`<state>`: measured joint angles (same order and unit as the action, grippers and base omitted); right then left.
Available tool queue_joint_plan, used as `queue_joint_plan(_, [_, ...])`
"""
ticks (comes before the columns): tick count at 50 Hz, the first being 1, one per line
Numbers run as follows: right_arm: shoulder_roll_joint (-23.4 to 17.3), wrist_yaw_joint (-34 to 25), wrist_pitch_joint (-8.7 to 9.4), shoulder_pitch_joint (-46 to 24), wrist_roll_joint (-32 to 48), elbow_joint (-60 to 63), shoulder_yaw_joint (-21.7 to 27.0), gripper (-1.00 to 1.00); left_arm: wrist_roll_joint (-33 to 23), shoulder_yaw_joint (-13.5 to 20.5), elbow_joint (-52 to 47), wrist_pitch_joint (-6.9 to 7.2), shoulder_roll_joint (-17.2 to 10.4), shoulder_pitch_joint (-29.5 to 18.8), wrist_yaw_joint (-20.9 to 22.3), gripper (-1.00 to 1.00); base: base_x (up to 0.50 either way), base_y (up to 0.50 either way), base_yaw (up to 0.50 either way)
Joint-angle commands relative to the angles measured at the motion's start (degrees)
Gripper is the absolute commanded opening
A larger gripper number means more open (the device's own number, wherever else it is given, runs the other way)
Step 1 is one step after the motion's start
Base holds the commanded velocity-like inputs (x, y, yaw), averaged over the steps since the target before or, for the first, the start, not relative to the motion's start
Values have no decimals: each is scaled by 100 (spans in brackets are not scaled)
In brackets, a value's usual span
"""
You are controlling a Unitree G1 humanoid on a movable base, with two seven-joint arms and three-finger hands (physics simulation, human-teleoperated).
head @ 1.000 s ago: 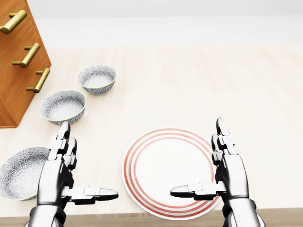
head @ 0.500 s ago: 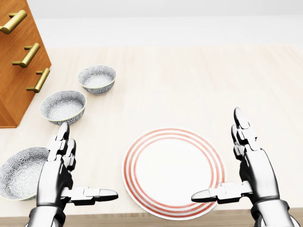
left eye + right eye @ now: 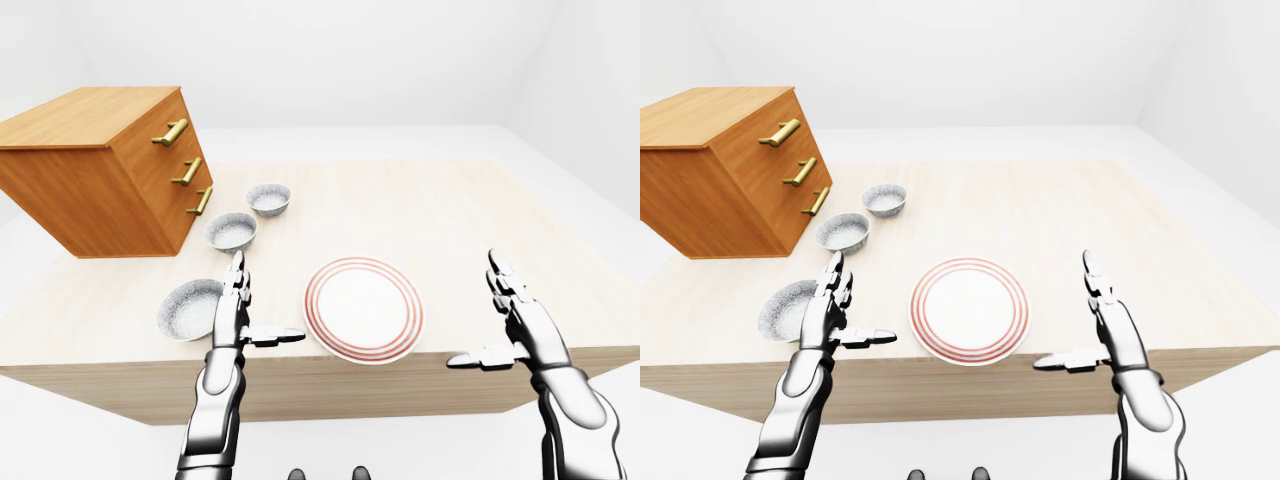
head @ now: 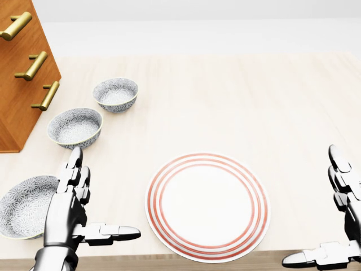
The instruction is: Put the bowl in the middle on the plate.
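Observation:
Three patterned grey bowls run in a diagonal line at the left of the head view: the far bowl (image 4: 115,94), the middle bowl (image 4: 75,127) and the near bowl (image 4: 25,205). A white plate (image 4: 207,206) with red rings lies low in the centre. My left hand (image 4: 104,195) is open, with fingers straight and thumb pointing right. It hovers between the near bowl and the plate, just below the middle bowl. My right hand (image 4: 313,209) is open at the bottom right, off the plate's right side and holding nothing.
A wooden drawer cabinet (image 4: 22,68) with brass handles stands at the upper left, close to the bowls. The pale wooden table (image 4: 237,101) stretches up and to the right. Its near edge (image 3: 330,385) runs just below the plate and hands.
My right hand has moved to the right, from over the plate's right rim to beyond it near the view's edge. The left hand and the bowls have stayed put.

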<state>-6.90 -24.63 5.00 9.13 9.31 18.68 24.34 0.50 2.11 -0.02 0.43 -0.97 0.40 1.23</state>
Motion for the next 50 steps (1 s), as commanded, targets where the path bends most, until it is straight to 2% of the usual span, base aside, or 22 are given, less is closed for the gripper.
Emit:
queue_joint_plan(1, [-148,-644,0,169,130,-146,870,100,-9,5,50,-43,-3,-6,-7,100,0,0,0])
queue_joint_plan(3, [-247,-828,0,209,72,-184,1171,100,5,23,153,-111,-8,-33,-4,100,0,0,0])
queue_joint_plan(8, [-394,-1140,0,164,49,-140,1603,100,4,20,141,-104,-8,-23,-11,100,0,0,0])
queue_joint_plan(11, [-454,-1217,0,89,95,-34,1733,100,-2,20,137,-90,-9,-22,-18,100,0,0,0])
queue_joint_plan(12, [-477,-1270,0,111,87,-99,1799,100,4,35,229,-153,-15,-51,-14,100,0,0,0])
queue_joint_plan(16, [-497,-1391,0,60,144,-51,1843,100,-13,22,214,-134,-16,-50,-18,100,0,0,0])
queue_joint_plan(18, [-495,-1394,0,58,146,-51,1845,100,-13,22,214,-134,-16,-50,-18,100,0,0,0])
queue_joint_plan(19, [-563,-1537,0,-12,108,131,1794,100,-33,1,50,-7,-7,-9,-38,100,0,0,0])
queue_joint_plan(20, [-598,-1537,0,-32,172,188,1784,100,-35,0,36,4,-6,-5,-38,100,0,0,0])
queue_joint_plan(25, [-731,-1537,0,-284,124,522,1800,100,-19,22,175,-106,-11,-38,-23,100,0,0,0])
queue_joint_plan(33, [-554,-1373,0,-291,349,715,1411,100,-37,-2,3,31,-2,0,-38,100,0,0,0])
queue_joint_plan(36, [-542,-1321,0,-388,196,803,1399,100,-37,1,24,32,-2,-19,-42,100,0,0,0])
queue_joint_plan(38, [-532,-1267,0,-382,180,835,1341,100,-33,7,82,-22,-5,-21,-35,100,0,0,0])
queue_joint_plan(40, [-484,-1225,0,-416,19,889,1328,100,-36,5,74,-25,-4,-11,-36,100,0,0,0])
queue_joint_plan(43, [-485,-1162,0,-431,180,1207,1123,100,-27,-9,-43,30,0,7,-19,100,0,0,0])
queue_joint_plan(44, [-397,-1097,0,-486,125,1200,1042,100,-7,-14,-84,-4,4,11,3,100,0,0,0])
queue_joint_plan(50, [-417,-1058,0,-472,86,1200,1018,100,-6,-14,-87,-6,5,11,5,100,0,0,0])
